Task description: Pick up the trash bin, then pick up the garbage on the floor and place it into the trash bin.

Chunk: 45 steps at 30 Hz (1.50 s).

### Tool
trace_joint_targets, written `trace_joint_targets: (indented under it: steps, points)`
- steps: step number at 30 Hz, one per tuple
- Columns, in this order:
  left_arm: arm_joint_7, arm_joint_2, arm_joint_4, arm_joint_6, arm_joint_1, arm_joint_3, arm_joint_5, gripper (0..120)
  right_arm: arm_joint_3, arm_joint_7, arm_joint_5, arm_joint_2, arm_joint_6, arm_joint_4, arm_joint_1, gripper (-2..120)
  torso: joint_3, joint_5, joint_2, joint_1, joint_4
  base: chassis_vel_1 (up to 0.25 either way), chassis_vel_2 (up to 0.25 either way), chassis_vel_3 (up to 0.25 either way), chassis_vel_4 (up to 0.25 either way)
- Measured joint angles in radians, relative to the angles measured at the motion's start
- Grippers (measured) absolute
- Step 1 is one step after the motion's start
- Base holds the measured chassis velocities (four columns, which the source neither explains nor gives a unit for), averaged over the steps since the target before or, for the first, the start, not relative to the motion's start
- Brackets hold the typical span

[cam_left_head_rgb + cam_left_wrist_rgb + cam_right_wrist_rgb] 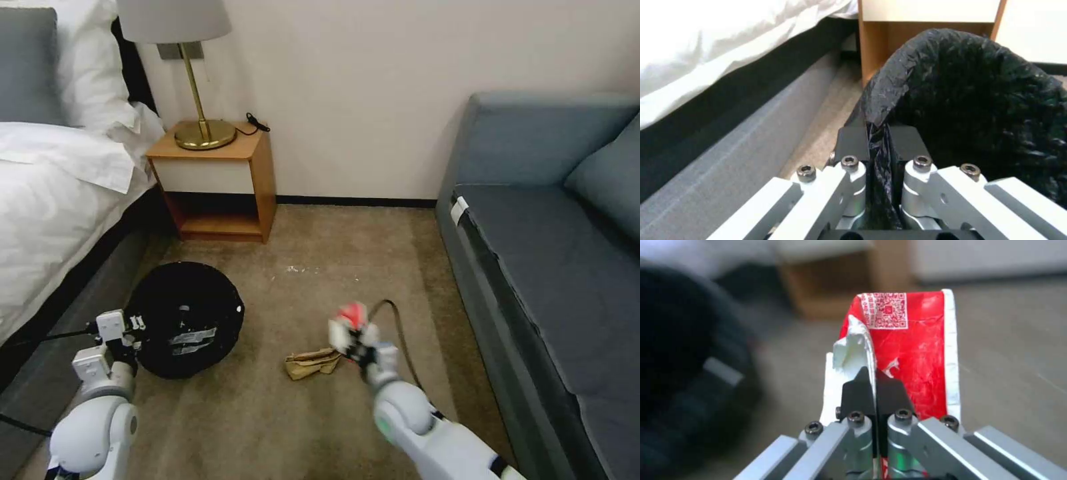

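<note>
Here, nearest the robot, the left pincer (879, 143) is closed tight on the wrinkled liner at the rim of the round trash bin with its black plastic liner (183, 319); in the left wrist view the black pads (852, 145) pinch a fold of the plastic between them. The left arm reaches forward low on the robot's left, close beside the grey bed base (63, 320), and the bin sits just ahead of the pincer with its mouth tipped toward the camera. Pale strips show inside it, though what they are cannot be told.

The right pincer (875, 386) is clamped shut on the red-and-white crinkled packet (911, 353), which stands up between and beyond the pads, its printed square code at the far end. In the head view the right arm stretches forward and inward from the lower right, holding the packet above the brown carpet (320, 427), to the right of the bin and apart from it.

Just beside that pincer, a crumpled tan paper bag (312, 363) lies flat on the carpet between the two arms.

Farther off stand a wooden nightstand (220, 183) with a brass lamp (200, 100) against the wall, white bedding (60, 173) to the left, and a grey-blue sofa (553, 220) to the right
</note>
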Motion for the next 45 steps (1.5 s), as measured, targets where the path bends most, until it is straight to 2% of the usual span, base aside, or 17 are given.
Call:
trace_joint_targets:
  steps: [6,9,12,17,25,32,37,38,41,45]
  points:
    - [0.007,-0.014,-0.002,-0.011,0.016,0.006,0.021,6,-0.134,-0.083,0.043,0.038,0.135,-0.031,0.167,0,0.000,-0.0003,0.000,0.000,0.0001,0.000,0.000,0.000,0.000]
    - [0.010,-0.020,-0.002,-0.015,0.015,0.008,0.027,6,-0.186,-0.098,0.069,0.032,0.157,-0.033,0.216,0,0.000,-0.0003,0.000,0.000,-0.0001,0.000,0.000,0.000,0.000]
    - [0.019,-0.034,-0.007,-0.019,0.009,0.010,0.032,6,-0.296,-0.113,0.090,0.034,0.191,-0.047,0.280,0,0.000,-0.0003,0.000,0.000,-0.0002,0.000,0.000,0.000,0.000]
    - [0.023,-0.042,-0.018,-0.019,0.009,0.011,0.032,6,-0.363,-0.101,0.065,0.064,0.216,-0.091,0.317,0,0.000,-0.0001,0.000,0.000,-0.0002,0.000,0.000,0.000,0.000]
    - [0.031,-0.050,-0.039,-0.019,0.018,0.014,0.030,6,-0.461,-0.030,-0.016,0.165,0.232,-0.194,0.365,0,0.000,-0.0002,0.000,0.000,-0.0001,0.000,0.000,0.000,0.000]
    - [0.032,-0.050,-0.042,-0.019,0.024,0.015,0.029,6,-0.473,-0.021,-0.016,0.183,0.213,-0.206,0.366,0,0.000,-0.0002,0.000,0.000,-0.0002,0.000,0.000,0.000,0.000]
    - [0.033,-0.046,-0.042,-0.021,0.025,0.015,0.029,6,-0.465,-0.019,0.024,0.180,0.169,-0.189,0.359,18,0.000,-0.0001,0.000,0.000,-0.0002,0.000,0.000,0.000,0.000]
    - [0.033,-0.046,-0.042,-0.021,0.025,0.015,0.029,6,-0.465,-0.019,0.024,0.180,0.169,-0.189,0.359,18,0.000,-0.0001,0.000,0.000,-0.0002,0.000,0.000,0.000,0.000]
    - [0.034,-0.045,-0.042,-0.021,0.025,0.015,0.029,6,-0.454,-0.019,0.071,0.175,0.137,-0.165,0.354,35,0.000,-0.0001,0.000,0.000,-0.0002,0.000,0.000,0.000,0.000]
    - [0.034,-0.043,-0.042,-0.022,0.025,0.015,0.028,6,-0.447,-0.022,0.079,0.173,0.132,-0.156,0.350,43,0.000,-0.0001,0.000,0.000,-0.0002,0.000,0.000,0.000,0.000]
